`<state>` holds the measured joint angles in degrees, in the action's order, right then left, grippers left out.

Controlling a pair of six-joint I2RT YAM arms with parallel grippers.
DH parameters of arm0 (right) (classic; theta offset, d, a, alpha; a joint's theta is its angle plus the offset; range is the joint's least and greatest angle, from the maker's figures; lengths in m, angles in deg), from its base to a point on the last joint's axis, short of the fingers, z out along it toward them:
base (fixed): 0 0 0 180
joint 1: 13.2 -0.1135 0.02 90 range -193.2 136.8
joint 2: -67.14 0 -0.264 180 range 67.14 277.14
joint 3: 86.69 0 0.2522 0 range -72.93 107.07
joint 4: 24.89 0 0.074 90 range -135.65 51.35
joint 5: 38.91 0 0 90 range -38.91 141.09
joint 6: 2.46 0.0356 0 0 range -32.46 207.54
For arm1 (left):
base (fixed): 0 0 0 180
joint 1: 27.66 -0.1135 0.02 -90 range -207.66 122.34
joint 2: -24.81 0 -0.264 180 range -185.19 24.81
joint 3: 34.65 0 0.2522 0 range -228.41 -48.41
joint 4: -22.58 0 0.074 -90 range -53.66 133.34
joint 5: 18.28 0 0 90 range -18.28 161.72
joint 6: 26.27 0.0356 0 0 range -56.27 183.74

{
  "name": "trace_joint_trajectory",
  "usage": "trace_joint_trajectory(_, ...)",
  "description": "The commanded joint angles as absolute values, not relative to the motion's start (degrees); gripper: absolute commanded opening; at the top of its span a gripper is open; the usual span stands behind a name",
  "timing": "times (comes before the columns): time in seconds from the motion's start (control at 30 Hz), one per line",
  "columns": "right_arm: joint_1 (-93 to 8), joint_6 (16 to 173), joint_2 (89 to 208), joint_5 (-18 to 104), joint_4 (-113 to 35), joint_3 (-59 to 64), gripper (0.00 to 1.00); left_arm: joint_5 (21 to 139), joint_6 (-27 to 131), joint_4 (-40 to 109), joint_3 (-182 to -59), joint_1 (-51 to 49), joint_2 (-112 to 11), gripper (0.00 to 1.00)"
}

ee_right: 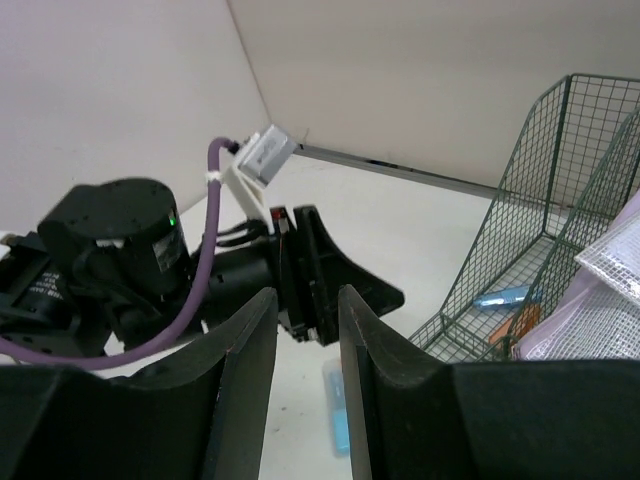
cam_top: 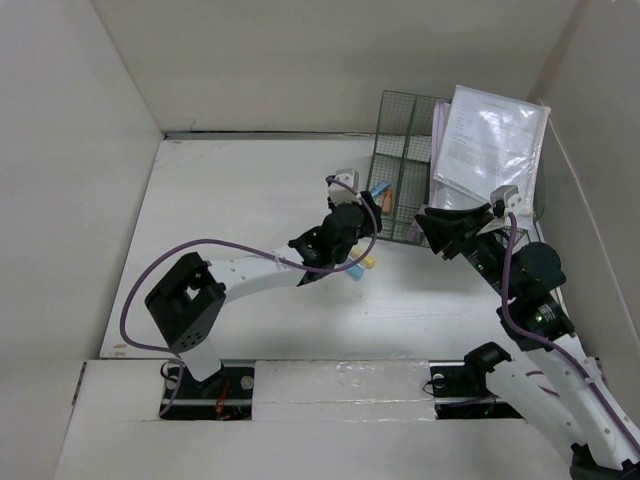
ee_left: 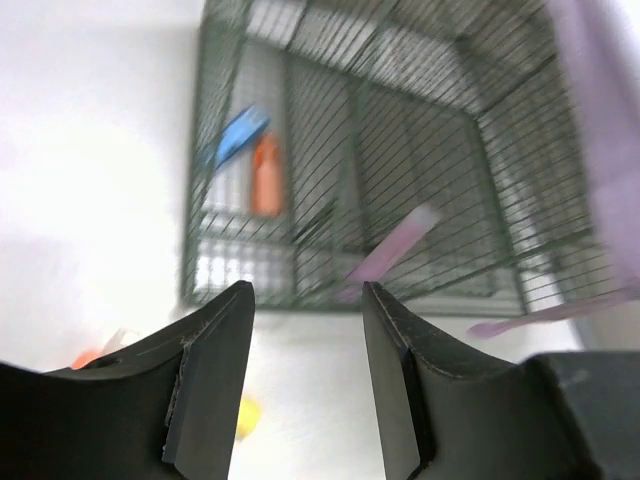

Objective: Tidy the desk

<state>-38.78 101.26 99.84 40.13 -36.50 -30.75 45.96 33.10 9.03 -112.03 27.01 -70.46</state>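
Observation:
The white desk [cam_top: 230, 200] holds a dark green wire-mesh rack [cam_top: 405, 160] at the back right. My left gripper [cam_top: 365, 212] is open and empty just in front of the rack; in the left wrist view [ee_left: 307, 292] its jaws frame the rack's front wall [ee_left: 350, 150]. My right gripper [cam_top: 428, 228] is open and empty, high over the desk at the rack's front right, pointing at the left gripper [ee_right: 330, 265]. A blue marker [ee_right: 340, 415] lies on the desk under the left gripper. A small yellow piece [ee_left: 247, 415] lies by the left fingers.
A blue pen [ee_left: 235, 135] and an orange marker [ee_left: 265, 175] lie in the rack, with a purple pen [ee_left: 395, 245] beside them. A clear sleeve of papers [cam_top: 490, 135] leans in the rack's right part. White wall panels [cam_top: 70, 120] enclose the desk.

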Motion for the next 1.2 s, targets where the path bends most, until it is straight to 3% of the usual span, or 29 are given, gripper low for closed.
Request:
trace_joint_trajectory(0.0, -39.21, 100.9, 100.01, 39.49, -33.11, -31.09, 0.36, 39.74, 27.19, 16.45, -108.1, 29.02, -69.85, 0.43)
trace_joint_trajectory(0.1, -39.21, 100.99, 100.01, 39.23, -33.02, -31.09, 0.36, 35.16, 19.8, 28.65, -107.65, 29.64, -71.78, 0.42)
trace_joint_trajectory(0.33, -39.21, 101.17, 100.8, 39.14, -32.76, -31.0, 0.36, 36.29, 15.13, 37.55, -112.13, 29.64, -77.93, 0.42)
trace_joint_trajectory(1.17, -39.21, 101.34, 101.15, 38.26, -32.23, -31.09, 0.37, 39.02, 12.76, 43.28, -113.72, 31.93, -83.21, 0.4)
